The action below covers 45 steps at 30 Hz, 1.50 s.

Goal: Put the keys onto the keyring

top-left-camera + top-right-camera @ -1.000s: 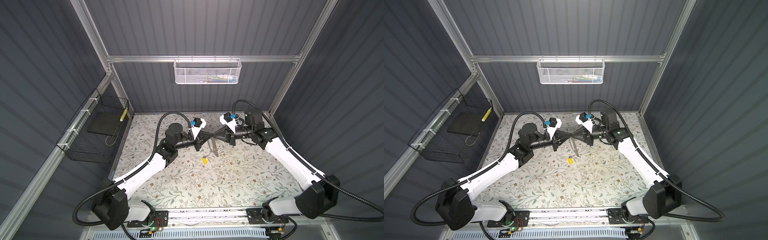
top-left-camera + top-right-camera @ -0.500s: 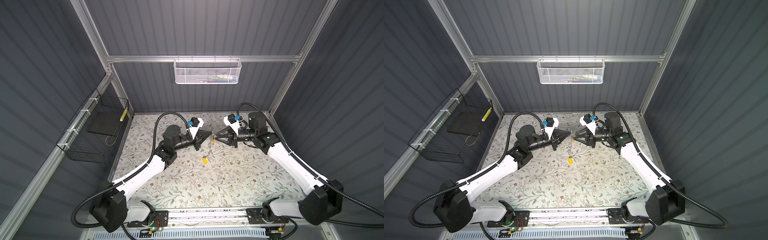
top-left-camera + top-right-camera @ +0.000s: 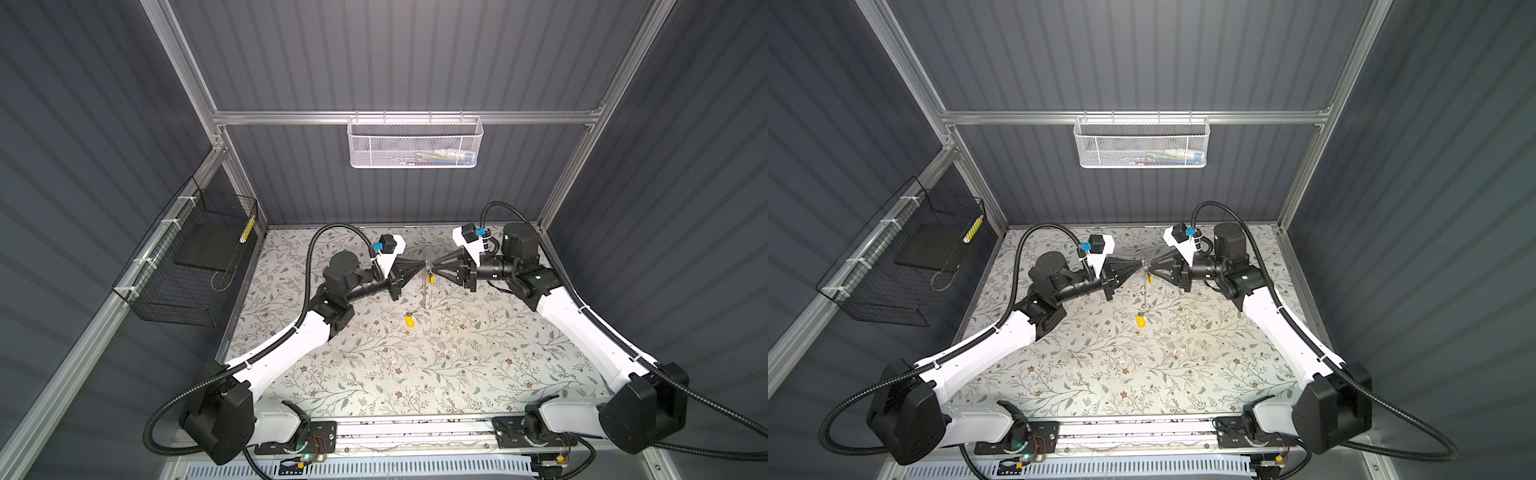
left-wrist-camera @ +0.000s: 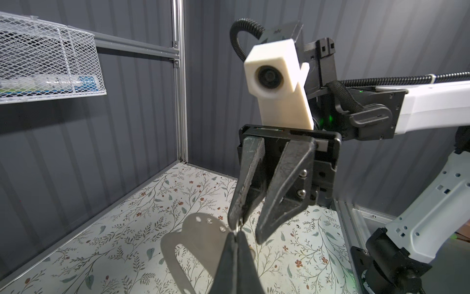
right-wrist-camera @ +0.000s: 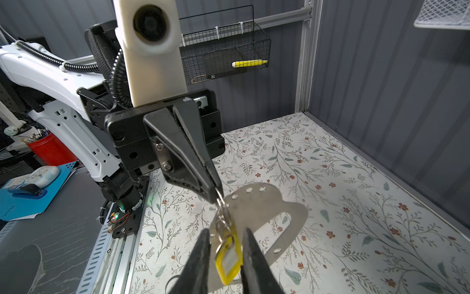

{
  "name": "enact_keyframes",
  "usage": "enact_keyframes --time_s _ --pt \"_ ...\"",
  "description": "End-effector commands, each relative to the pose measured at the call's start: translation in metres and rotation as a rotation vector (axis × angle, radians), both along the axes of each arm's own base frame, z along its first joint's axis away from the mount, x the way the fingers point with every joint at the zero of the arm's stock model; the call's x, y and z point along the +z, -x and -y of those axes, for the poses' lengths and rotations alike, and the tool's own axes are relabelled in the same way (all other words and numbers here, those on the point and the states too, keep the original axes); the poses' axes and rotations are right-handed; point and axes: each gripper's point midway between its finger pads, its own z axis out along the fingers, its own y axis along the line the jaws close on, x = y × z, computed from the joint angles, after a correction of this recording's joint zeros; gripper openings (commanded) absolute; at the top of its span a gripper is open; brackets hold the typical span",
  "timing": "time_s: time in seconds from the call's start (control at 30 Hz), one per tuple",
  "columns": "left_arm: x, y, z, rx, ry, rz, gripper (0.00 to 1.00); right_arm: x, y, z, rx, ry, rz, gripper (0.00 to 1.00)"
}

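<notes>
Your left end effector (image 3: 424,264) is reaching in from the left side, above the rear half of the bench (image 3: 415,374), about midway between its left and right edges. Its jaws are closing fully on the top edge of the keyring (image 4: 201,229) and holding it clear of the bench. In both top views the keyring is hanging edge-on as a thin vertical line.

Just right of that grip, a yellow key tag (image 5: 229,259) is dangling from small silvery rings against the keyring's rim. You cannot tell whether those rings are passing through the loop.

Your right end effector (image 5: 227,233) is facing the left one tip to tip, jaws standing narrowly apart with the tag hanging between its fingers (image 5: 201,254). A sliver of gap is showing beside the tag, so it is not clamping it.

A second yellow key tag (image 3: 410,322) is lying on the bench, toward the front edge from the hanging keyring.
</notes>
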Motion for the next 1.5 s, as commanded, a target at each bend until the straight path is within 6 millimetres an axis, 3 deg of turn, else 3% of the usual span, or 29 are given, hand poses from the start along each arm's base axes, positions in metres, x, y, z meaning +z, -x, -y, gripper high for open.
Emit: enact_keyframes --time_s 0.0,0.47,0.87,1.17,1.33,1.47 --pt "0.008 0.009 0.002 -0.039 0.032 0.023 0.00 0.011 0.002 -0.001 0.034 -0.024 0.017 0.23" --pt "0.007 0.010 0.007 -0.075 0.034 0.013 0.00 0.019 0.005 -0.004 0.073 -0.048 0.035 0.20" --pt "0.008 0.010 0.009 -0.088 0.047 0.011 0.00 0.020 0.009 -0.006 0.101 -0.050 0.031 0.00" --pt "0.001 0.006 0.005 -0.042 -0.030 -0.005 0.00 0.014 0.010 -0.001 0.085 0.045 0.047 0.00" --pt "-0.003 0.002 -0.007 0.047 -0.129 0.002 0.16 0.008 0.014 0.005 0.105 0.185 0.016 0.00" --pt "-0.009 0.003 -0.010 0.043 -0.228 -0.022 0.17 0.006 0.017 0.011 0.117 0.274 0.001 0.00"
